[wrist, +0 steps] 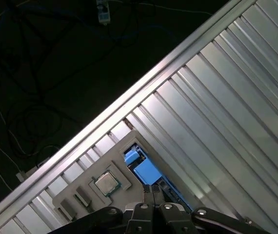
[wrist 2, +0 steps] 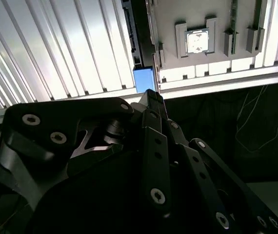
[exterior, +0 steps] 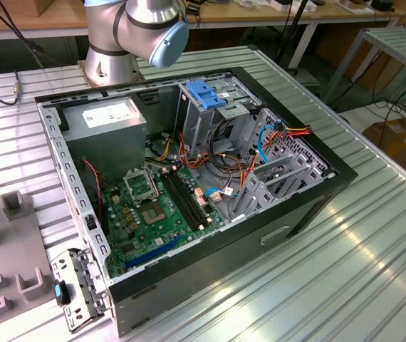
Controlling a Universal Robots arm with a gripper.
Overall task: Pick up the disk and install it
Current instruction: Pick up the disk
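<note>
Blue-railed disk [wrist: 146, 171] sits in its tray [wrist 2: 197, 14] ahead of the end effector [wrist: 153, 188], pinched shut and empty; pickup looks unstarted, needing it opened.

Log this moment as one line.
gripper shut, well above disk | disk on edge in grey holder | computer case open on table

Exterior view: high, oblique over case [exterior: 189, 178]. Both wrist views: down past tool [wrist 2: 151, 93] [wrist: 153, 188], share tray [wrist 2: 168, 19] [wrist: 125, 146], seemingly near.

case [exterior: 210, 274]: on table [exterior: 352, 278]
arm base [exterior: 107, 68]: behind case
tray [exterior: 7, 246]: exterior view's left of case
disk [wrist: 146, 171]: at tray edge, near chip [wrist: 106, 184]
</note>
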